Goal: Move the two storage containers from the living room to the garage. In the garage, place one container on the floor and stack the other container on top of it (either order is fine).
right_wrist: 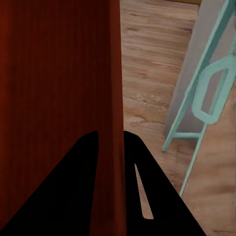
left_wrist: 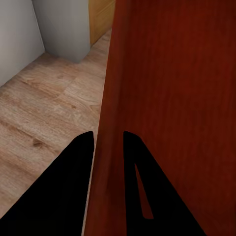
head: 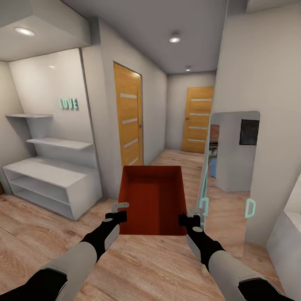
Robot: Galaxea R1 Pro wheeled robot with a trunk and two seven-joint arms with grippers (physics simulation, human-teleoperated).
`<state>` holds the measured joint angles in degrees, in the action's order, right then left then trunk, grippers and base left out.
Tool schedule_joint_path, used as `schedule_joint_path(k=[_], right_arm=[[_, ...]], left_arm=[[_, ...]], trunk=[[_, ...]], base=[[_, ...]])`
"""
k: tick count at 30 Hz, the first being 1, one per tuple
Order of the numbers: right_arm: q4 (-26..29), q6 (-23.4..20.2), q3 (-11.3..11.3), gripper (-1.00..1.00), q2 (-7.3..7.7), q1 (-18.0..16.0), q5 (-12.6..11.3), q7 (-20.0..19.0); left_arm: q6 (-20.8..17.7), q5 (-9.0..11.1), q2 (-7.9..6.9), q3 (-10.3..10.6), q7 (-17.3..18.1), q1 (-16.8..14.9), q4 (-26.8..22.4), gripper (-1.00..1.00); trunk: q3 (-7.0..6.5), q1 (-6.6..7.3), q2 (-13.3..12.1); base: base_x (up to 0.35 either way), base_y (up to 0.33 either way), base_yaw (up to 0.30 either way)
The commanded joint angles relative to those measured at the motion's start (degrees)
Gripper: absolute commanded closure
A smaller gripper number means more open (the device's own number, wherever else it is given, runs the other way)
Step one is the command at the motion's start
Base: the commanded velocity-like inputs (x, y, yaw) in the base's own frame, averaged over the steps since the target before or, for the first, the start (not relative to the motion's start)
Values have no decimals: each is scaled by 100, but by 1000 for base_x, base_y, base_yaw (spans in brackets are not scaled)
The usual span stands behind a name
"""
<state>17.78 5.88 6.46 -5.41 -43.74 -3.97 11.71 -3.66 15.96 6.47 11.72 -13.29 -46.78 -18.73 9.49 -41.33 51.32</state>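
Observation:
A red-orange open-topped storage container (head: 152, 198) hangs in front of me above the light wood-plank floor, held between both arms. My left gripper (head: 121, 211) is shut on its left wall (left_wrist: 110, 113), one finger on each side of the rim. On the opposite side, my right gripper (head: 189, 214) is shut on the right wall (right_wrist: 112, 98) the same way. The inside of the container is empty.
I face a hallway with a wooden door (head: 128, 119) on the left and another (head: 198, 119) at the far end. A white shelf unit (head: 50, 184) stands at the left. A standing mirror with teal handles (head: 234, 167) stands close on the right.

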Motion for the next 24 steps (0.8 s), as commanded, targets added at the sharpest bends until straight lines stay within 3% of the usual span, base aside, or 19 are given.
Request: schedule_joint_path(k=[1,20,24], right_arm=[[-7,29,-233,100,5,-12,-51,463],[11,32,-233,100,6,-12,-51,455],[8,36,-233,100,5,-12,-52,459]], left_arm=[[-38,-64,-199,49,-306,2,-25,100],[-38,-67,-199,53,-306,2,-25,100],[-38,-67,-199,57,-306,2,-25,100]], trunk=[[8,-4,6],[8,-4,6],[8,-4,6]], base=[[306,208,-102],[305,208,-5],[305,203,-151]])
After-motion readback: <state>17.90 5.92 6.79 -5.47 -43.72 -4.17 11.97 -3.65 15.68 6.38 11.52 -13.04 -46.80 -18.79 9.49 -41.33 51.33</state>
